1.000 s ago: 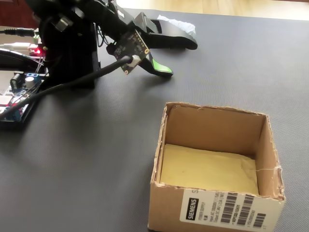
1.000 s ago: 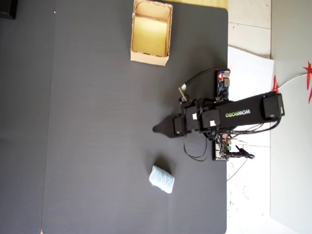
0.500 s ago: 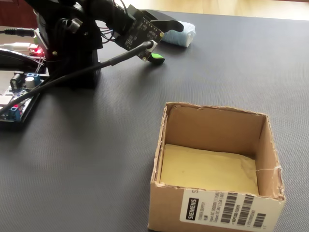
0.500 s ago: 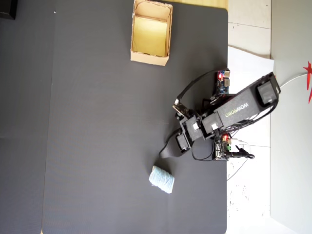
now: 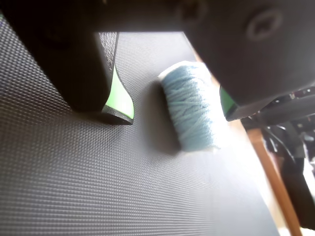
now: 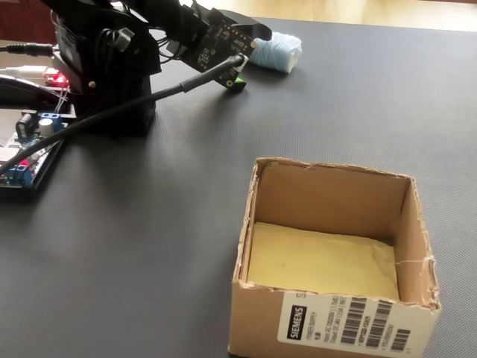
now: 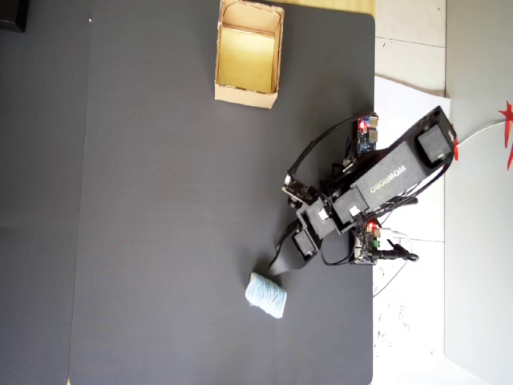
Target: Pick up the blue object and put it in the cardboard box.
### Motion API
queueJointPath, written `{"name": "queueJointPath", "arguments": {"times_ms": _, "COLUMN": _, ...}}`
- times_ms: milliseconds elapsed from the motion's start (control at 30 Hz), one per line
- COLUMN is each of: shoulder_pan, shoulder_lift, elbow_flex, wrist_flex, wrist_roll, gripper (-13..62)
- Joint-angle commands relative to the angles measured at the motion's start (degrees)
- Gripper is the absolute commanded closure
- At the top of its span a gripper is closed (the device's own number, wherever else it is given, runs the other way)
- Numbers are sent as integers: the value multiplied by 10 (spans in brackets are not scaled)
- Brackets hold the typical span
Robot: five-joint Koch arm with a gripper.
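Observation:
The blue object (image 5: 191,112) is a pale blue ribbed bundle lying on the dark mat; it shows in the fixed view (image 6: 277,51) and the overhead view (image 7: 266,294). My gripper (image 5: 175,114) is open, with its green-padded fingers (image 5: 121,101) on either side of the bundle, which sits nearer the right one. From above, the gripper (image 7: 274,268) ends just short of the bundle's near edge. In the fixed view the gripper (image 6: 250,58) hovers low beside it. The cardboard box (image 6: 262,317) stands empty, far from the bundle, at the mat's top edge in the overhead view (image 7: 245,95).
Circuit boards (image 6: 30,149) and cables (image 6: 149,101) crowd the arm's base (image 7: 365,241) at the mat's right edge in the overhead view. White floor (image 7: 409,337) lies beyond that edge. A dark item (image 7: 11,13) sits at the top-left corner.
The arm has swung from the mat's middle toward the blue object. The gripper now reaches its near edge, with the jaws apart around it.

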State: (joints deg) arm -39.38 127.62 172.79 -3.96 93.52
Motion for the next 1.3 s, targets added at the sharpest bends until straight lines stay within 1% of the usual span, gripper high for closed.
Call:
{"name": "queueJointPath", "arguments": {"times_ms": 0, "shoulder_pan": -10, "shoulder_lift": -13, "elbow_flex": -40, "wrist_flex": -4, "wrist_roll": 23, "gripper": 164}}
{"name": "queueJointPath", "arguments": {"times_ms": 133, "shoulder_pan": -8, "shoulder_lift": -49, "elbow_flex": -85, "wrist_flex": 16, "wrist_roll": 19, "gripper": 164}}
{"name": "queueJointPath", "arguments": {"times_ms": 300, "shoulder_pan": -8, "shoulder_lift": -56, "elbow_flex": -174, "wrist_flex": 135, "wrist_roll": -33, "gripper": 163}}
{"name": "queueJointPath", "arguments": {"times_ms": 567, "shoulder_pan": -11, "shoulder_lift": -69, "elbow_flex": -293, "wrist_flex": 265, "wrist_roll": -33, "gripper": 163}}
{"name": "queueJointPath", "arguments": {"times_ms": 800, "shoulder_pan": -34, "shoulder_lift": -120, "elbow_flex": -388, "wrist_flex": 370, "wrist_roll": -32, "gripper": 163}}
{"name": "queueJointPath", "arguments": {"times_ms": 933, "shoulder_pan": -62, "shoulder_lift": -181, "elbow_flex": -421, "wrist_flex": 409, "wrist_roll": -29, "gripper": 163}}
{"name": "queueJointPath", "arguments": {"times_ms": 1100, "shoulder_pan": -81, "shoulder_lift": -210, "elbow_flex": -442, "wrist_flex": 416, "wrist_roll": -30, "gripper": 163}}
{"name": "queueJointPath", "arguments": {"times_ms": 1267, "shoulder_pan": -105, "shoulder_lift": -274, "elbow_flex": -476, "wrist_flex": 415, "wrist_roll": -32, "gripper": 163}}
